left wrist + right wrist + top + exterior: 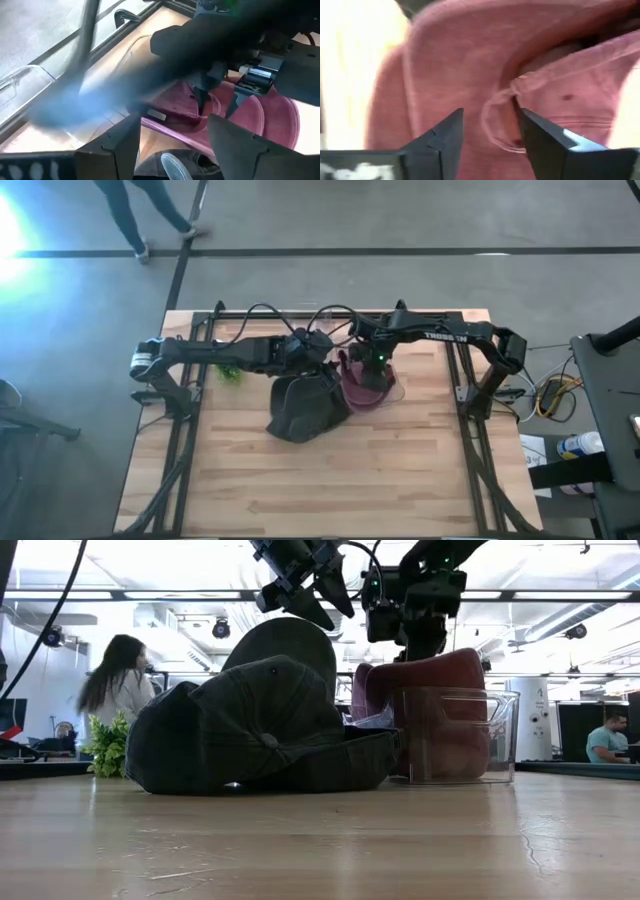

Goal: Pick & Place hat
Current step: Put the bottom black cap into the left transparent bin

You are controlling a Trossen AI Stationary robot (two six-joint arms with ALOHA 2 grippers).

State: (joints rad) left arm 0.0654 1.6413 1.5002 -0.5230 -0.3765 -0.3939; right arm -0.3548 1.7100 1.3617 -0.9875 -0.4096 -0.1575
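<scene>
Maroon hat (365, 385) is seen inside the clear bin (500, 735), just beside the dark cap (300, 408). Right gripper (487, 132) is spread directly above the hat; left gripper (172, 135) is spread above and to the left of the bin.

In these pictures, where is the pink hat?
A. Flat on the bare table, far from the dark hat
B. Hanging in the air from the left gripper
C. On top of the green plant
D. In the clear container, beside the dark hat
D: the low view shows the pink hat standing inside the clear container, right next to the dark hat on the table.
</scene>
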